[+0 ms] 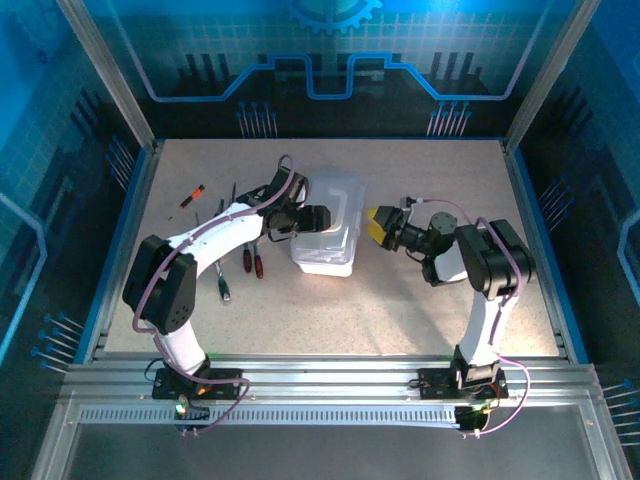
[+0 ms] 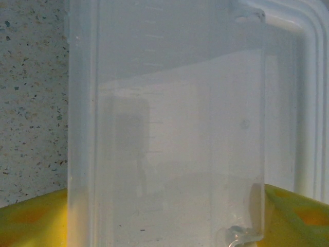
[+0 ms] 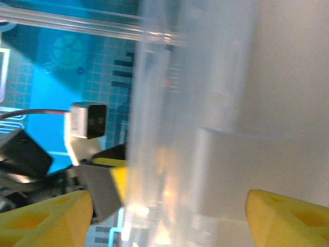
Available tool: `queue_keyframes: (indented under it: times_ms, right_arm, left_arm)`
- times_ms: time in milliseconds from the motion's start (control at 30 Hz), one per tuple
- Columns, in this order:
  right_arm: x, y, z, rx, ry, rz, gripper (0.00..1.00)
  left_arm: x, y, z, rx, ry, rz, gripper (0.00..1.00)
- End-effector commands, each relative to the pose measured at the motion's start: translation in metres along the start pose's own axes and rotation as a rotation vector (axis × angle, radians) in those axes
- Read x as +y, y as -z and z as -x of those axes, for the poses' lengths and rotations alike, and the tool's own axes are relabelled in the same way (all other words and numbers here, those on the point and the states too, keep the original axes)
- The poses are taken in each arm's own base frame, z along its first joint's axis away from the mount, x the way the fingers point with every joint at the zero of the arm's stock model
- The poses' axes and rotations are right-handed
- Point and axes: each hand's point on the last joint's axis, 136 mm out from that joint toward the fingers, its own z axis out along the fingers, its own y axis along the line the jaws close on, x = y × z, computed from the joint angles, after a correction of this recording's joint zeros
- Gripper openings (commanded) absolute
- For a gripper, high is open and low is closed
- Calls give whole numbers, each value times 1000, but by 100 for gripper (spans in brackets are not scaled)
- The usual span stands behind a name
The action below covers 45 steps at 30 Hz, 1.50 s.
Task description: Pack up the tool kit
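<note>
The clear case (image 1: 328,232) sat in the middle of the table (image 1: 400,300). It looked light, slick and flexy, so I'd grab its rim. Your left tool (image 1: 318,216) straddled its wall, spread wide, grip unclear. Your right tool (image 1: 378,226) gaped beside it, empty.

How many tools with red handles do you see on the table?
2. One red-handled tool and a second lie side by side just left of the clear case, beside the left arm, which may hide more.
</note>
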Motion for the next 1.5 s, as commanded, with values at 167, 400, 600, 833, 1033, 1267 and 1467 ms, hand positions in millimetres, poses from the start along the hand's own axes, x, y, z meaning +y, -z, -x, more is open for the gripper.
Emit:
queue_keyframes:
  times_ms: [167,400,600,833,1033,1267,1467]
  right_arm:
    - [-3,-20,-7,69,47,26,83]
    - [-15,-25,-1,63,13,12,83]
    - [-23,-27,-1,67,1,3,85]
    - [-4,-39,-4,105,27,45,86]
    - [20,-43,-11,142,43,84,84]
    - [42,-45,-10,180,45,123,81]
    - [71,-37,-5,177,80,161,78]
  left_arm:
    - [101,-33,-109,385,34,306,66]
    - [97,-34,-107,385,39,281,66]
    - [95,-36,-108,390,36,265,65]
    - [91,-39,-108,394,45,244,65]
    - [95,-42,-110,402,51,270,64]
    - [104,-40,-108,403,35,360,65]
    - [119,-36,-109,400,-3,485,65]
